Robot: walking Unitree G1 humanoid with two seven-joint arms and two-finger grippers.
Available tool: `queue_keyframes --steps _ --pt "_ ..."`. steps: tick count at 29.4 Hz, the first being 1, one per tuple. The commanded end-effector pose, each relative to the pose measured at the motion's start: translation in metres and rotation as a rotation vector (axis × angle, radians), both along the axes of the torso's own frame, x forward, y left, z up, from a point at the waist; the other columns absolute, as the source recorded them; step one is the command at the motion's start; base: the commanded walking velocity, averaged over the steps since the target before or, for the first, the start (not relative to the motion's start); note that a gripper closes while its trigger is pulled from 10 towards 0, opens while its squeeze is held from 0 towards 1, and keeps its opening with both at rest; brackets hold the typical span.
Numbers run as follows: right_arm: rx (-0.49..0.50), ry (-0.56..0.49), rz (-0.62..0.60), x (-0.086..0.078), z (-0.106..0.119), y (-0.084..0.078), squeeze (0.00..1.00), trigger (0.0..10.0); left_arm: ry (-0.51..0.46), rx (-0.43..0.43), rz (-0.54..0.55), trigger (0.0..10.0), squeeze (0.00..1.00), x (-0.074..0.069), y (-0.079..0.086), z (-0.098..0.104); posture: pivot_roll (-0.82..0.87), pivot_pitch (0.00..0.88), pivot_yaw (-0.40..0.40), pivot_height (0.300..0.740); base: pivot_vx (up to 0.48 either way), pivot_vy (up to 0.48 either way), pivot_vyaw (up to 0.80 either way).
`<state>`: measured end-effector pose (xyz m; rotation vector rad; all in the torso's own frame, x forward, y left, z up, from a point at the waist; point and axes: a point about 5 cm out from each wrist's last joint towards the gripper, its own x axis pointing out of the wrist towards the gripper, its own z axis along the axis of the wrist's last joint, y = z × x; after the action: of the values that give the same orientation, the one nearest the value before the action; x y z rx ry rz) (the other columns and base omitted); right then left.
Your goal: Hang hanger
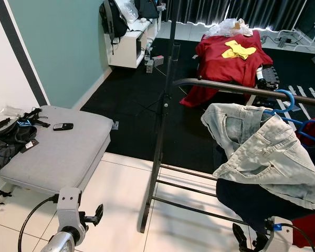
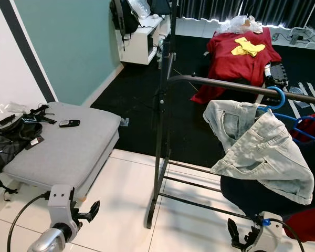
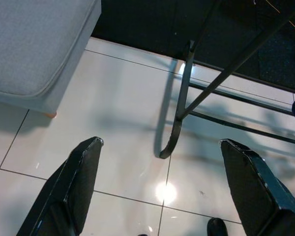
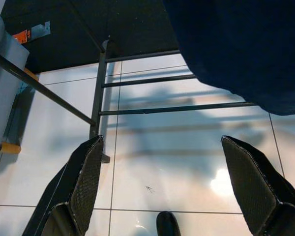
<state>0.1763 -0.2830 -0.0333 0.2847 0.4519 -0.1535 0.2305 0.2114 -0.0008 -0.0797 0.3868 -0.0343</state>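
Hanger on rail; both claws low, spread wide.

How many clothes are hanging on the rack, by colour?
Light blue denim shorts: 1
Dark navy garment: 1
Red garment: 1
Total: 3 on the rack. They hang on blue hangers; more may be hidden past the picture's edge.

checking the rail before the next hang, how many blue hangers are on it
2: one blue hanger hooked over the rail above the denim shorts, another blue hanger just right of it by the red garment. Clothes may hide more.
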Motion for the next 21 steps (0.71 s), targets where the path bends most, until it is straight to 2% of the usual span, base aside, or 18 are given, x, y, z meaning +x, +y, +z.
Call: queue_keyframes --steps 1,10,21 --pt "0.0 -0.012 -0.022 -0.0028 0.0015 -0.0049 0.0 10.0 0.015 0.01 -0.011 10.0 0.0 -0.0023 0.0024 -0.0009 0.07 0.093 -0.042 0.74 0.0 0.0 0.0" --pt "-0.004 -0.019 -0.019 -0.0009 0.0042 -0.0082 0.0 10.0 0.015 0.006 -0.011 10.0 0.0 -0.0007 -0.0007 -0.0009 0.05 0.101 -0.049 0.74 0.0 0.0 0.0" --pt "-0.008 -0.038 -0.01 0.0048 0.0062 -0.0011 0.0 10.0 0.027 0.009 -0.014 10.0 0.0 0.0022 0.0044 -0.0012 0.03 0.1 -0.01 0.74 0.0 0.0 0.0"
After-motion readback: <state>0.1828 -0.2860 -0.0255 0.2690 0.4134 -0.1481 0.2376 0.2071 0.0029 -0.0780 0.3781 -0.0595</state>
